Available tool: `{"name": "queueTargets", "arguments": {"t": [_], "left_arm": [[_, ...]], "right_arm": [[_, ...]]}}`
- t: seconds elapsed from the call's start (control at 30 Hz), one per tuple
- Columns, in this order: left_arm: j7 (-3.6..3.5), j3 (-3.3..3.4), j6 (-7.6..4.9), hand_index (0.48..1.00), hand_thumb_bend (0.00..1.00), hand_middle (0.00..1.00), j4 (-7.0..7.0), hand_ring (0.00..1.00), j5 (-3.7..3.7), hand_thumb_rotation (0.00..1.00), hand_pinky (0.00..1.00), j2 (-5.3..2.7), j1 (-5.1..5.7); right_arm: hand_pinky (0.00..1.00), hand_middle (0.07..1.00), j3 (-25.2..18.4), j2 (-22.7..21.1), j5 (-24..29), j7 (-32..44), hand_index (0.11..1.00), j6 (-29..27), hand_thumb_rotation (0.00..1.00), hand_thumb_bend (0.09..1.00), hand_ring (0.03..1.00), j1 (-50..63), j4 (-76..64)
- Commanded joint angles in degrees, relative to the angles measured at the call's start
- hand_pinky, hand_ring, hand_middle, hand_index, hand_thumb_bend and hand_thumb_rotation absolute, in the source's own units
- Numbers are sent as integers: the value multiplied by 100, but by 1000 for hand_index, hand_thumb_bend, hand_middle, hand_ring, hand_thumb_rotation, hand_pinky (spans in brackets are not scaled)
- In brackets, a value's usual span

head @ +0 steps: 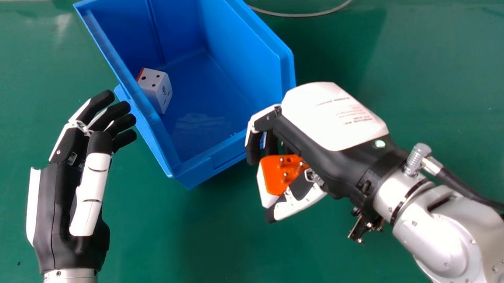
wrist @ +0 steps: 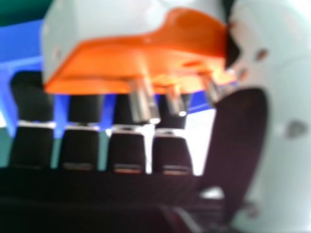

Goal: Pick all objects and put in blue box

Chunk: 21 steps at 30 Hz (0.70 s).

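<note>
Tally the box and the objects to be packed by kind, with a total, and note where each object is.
Blue box: 1
White dotted cube, inside the box: 1
Orange and white pronged plug, held in the right hand: 1
Total: 3

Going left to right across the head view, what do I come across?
Left hand → white die in the blue box → orange and white plug → silver right forearm. The right hand overlaps the plug's span, so it has no clear place in the order.
</note>
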Motion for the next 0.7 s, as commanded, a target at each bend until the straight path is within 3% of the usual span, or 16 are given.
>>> {"name": "queueTargets", "arguments": {"t": [0.0,0.2,0.5,0.67], "left_arm": [[-15,29,-126,792,655,784,-42,772,2,682,764,40,-26],[-8,6,-58,792,655,784,-117,773,-17,680,764,30,-8],[2,12,-97,791,659,783,-104,771,2,679,763,30,-22],[-17,13,-60,791,658,784,-122,771,-40,680,763,36,-8]], "right_arm": [[234,468,-99,65,-5,-59,511,15,0,515,385,-99,-239],[237,469,-191,47,72,-173,513,-103,0,515,383,-93,-219],[242,468,-274,66,39,-265,515,-75,0,513,380,-182,-177],[245,466,-305,12,10,-353,517,-164,0,513,377,-204,-184]]}}
